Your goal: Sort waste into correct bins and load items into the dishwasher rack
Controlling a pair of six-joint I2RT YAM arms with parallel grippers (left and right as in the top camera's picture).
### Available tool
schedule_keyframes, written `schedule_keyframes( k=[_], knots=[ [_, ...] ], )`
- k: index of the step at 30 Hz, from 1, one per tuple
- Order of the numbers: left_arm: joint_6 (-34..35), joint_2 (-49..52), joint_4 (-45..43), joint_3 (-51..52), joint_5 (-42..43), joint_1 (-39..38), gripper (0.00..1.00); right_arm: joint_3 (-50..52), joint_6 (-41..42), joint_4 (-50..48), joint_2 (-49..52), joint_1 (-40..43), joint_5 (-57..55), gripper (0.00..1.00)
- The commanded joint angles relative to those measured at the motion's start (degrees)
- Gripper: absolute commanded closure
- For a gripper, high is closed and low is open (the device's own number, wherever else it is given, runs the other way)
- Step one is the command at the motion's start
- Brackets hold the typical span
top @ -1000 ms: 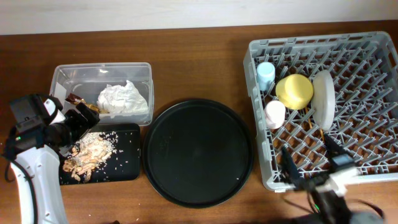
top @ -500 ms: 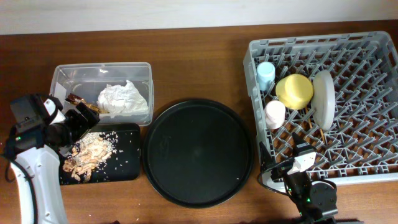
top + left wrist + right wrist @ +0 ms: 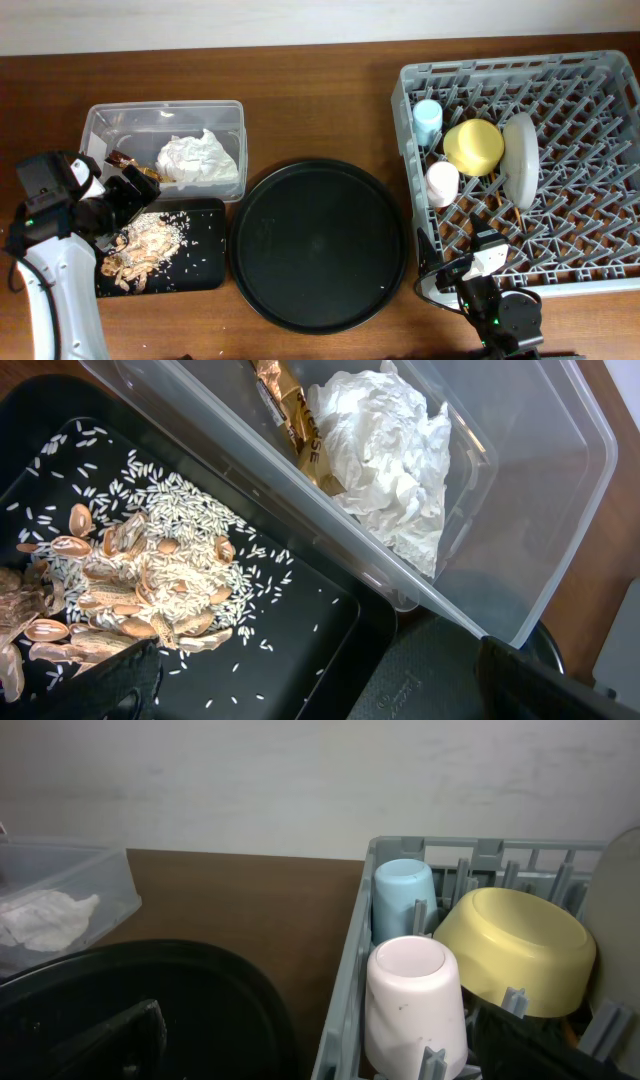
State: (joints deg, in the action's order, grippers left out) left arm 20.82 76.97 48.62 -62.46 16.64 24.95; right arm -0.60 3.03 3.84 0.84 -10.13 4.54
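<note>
Waste lies in two bins at the left of the bench (image 3: 320,100): a crumpled white napkin (image 3: 200,158) and a brown-and-gold wrapper (image 3: 135,168) are inside the clear plastic tub (image 3: 165,112), the wrapper against the tub's near-left wall beside the napkin. Tan food scraps (image 3: 140,245) mixed with pale grains are heaped at the left end of the shallow black tray (image 3: 200,270), which touches the tub's front edge. A big round black tray (image 3: 318,245) sits in the middle of the bench, between the bins and the grey dishwasher rack (image 3: 580,130) on the right. In the rack's left part a light-blue cup (image 3: 427,122) stands mouth down near the back corner, a pink cup (image 3: 441,184) in front of it, a yellow bowl (image 3: 473,147) overturned just to their right, and a white plate (image 3: 519,160) on edge beside the bowl. Thin wooden chopsticks (image 3: 522,213) show faintly among the pegs below the plate. The left arm (image 3: 60,230) hangs over the scrap end of the shallow tray, its jaws spread wide with nothing between them. The right arm (image 3: 498,315) is low at the rack's front left corner, looking along the cups, its jaws likewise wide apart and empty.
</note>
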Motion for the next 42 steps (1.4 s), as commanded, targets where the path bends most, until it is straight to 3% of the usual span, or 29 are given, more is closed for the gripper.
schedule_keyframes(
  k=[1, 12, 19, 24, 30, 36, 42],
  knots=[
    [0.37, -0.59, -0.07, -0.07, 0.02, 0.35, 0.01, 0.28, 0.46, 0.26, -0.63, 0.5, 0.33, 0.01],
    [0.37, -4.63, -0.09, 1.01, 0.02, -0.04, 0.01, 0.28, 0.46, 0.26, -0.59, 0.5, 0.33, 0.01],
    [0.31, -24.06, -0.11, 10.21, -0.24, -5.4, 0.01, 0.28, 0.46, 0.26, -0.59, 0.5, 0.33, 0.01],
    [0.17, -37.09, -1.6, 20.17, -7.1, -11.89, 0.01, 0.28, 0.46, 0.26, -0.59, 0.5, 0.33, 0.01],
    [0.17, -55.54, -24.94, 38.38, -9.01, -18.56, 0.01, 0.28, 0.46, 0.26, -0.59, 0.5, 0.33, 0.01],
    [0.17, -65.57, -53.11, 51.74, -8.9, -19.71, 0.01, 0.28, 0.46, 0.26, -0.59, 0.5, 0.33, 0.01],
    [0.15, -70.99, -56.08, 60.02, -9.16, -21.22, 0.01, 0.28, 0.46, 0.26, -0.59, 0.5, 0.33, 0.01]
  ],
)
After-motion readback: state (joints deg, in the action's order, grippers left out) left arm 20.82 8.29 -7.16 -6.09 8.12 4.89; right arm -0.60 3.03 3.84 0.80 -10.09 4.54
